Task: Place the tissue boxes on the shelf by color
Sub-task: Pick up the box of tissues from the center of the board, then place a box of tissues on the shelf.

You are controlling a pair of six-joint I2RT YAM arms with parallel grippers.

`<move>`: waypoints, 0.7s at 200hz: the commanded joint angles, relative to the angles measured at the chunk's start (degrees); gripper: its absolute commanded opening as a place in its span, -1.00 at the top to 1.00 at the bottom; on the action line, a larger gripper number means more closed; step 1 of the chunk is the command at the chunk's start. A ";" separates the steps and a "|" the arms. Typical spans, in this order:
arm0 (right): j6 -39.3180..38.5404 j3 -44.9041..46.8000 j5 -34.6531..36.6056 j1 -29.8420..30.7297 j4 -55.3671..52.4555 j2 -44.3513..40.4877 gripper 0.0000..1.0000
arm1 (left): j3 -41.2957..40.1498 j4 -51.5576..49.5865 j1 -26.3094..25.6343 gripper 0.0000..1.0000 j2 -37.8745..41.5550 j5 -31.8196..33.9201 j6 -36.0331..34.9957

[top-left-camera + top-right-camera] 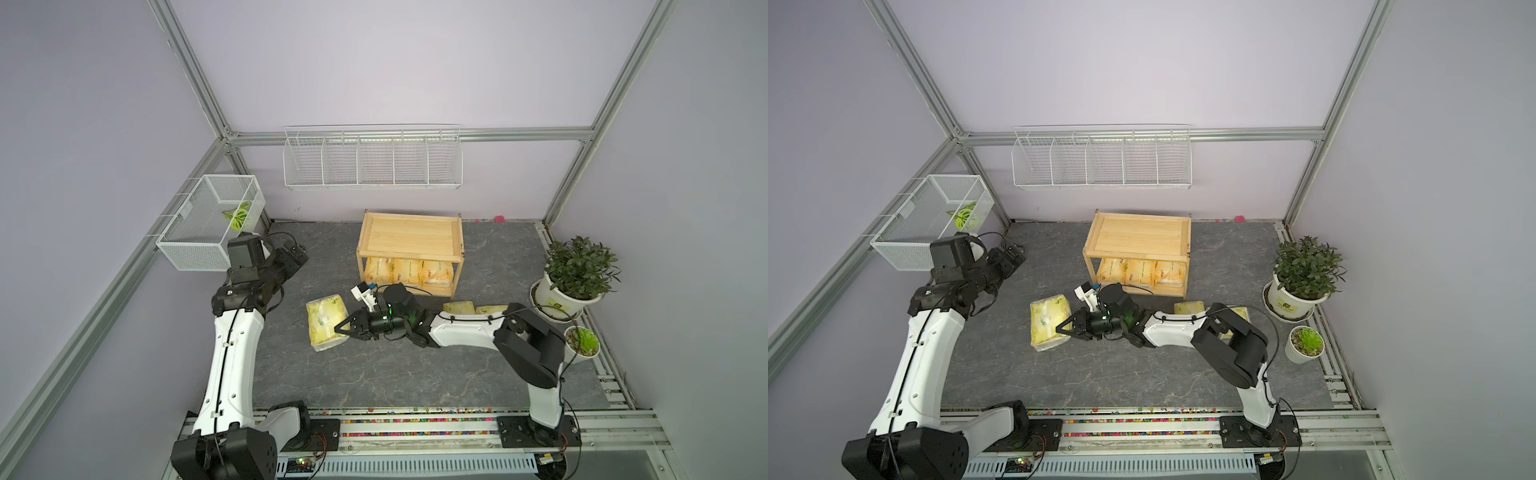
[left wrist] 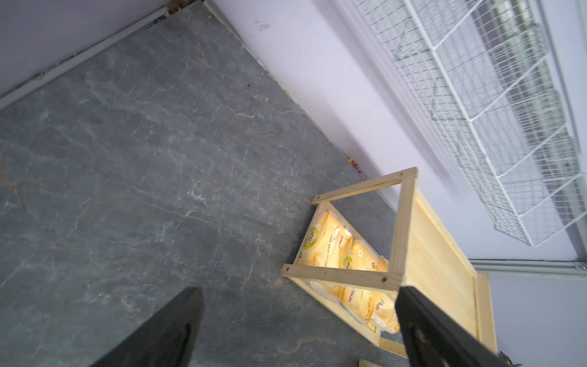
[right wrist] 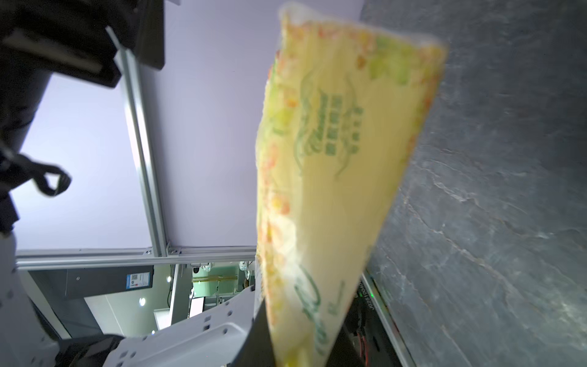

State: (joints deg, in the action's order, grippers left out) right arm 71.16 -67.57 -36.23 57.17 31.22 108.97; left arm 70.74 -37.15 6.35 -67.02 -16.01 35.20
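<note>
Pale yellow-green, the soft plastic-wrapped tissue pack [image 1: 324, 320] is held up in front and to the left of the light wooden two-tier shelf [image 1: 409, 239], and we have our right gripper [image 1: 341, 327] clamped on its edge. Our left gripper [image 2: 297, 290] hangs with jaws spread wide, empty. Three orange packs [image 1: 409, 272] line the shelf's lower tier.

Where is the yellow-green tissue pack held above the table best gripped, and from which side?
Grip the yellow-green tissue pack across its thickness at the edge nearest the right gripper, coming in low from that side. It is held broad face up, soft and wide, so only its thickness fits the jaws. That gripper is shut on that edge.
</note>
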 commanded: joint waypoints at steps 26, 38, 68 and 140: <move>-9.10 -3.57 1.11 -4.80 -18.54 -12.33 0.79 | 11.64 -5.17 -0.31 -1.00 -6.16 -6.47 -4.57; -10.22 -5.34 1.46 -7.22 -22.51 -14.51 0.79 | 13.08 -5.22 -0.66 -1.00 -7.08 -6.66 -4.40; -12.23 -11.40 2.65 -15.38 -31.29 -17.03 0.79 | 14.10 -4.10 -4.33 -1.00 -8.83 -6.09 -4.78; -10.14 -24.94 3.40 -27.00 -37.09 -8.77 0.77 | 18.38 -0.32 -13.44 -1.00 -19.28 -3.84 -4.78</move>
State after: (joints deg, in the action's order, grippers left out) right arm 61.41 -89.01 -33.23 30.83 -2.57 96.16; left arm 85.67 -39.35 -5.32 -83.15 -20.80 31.53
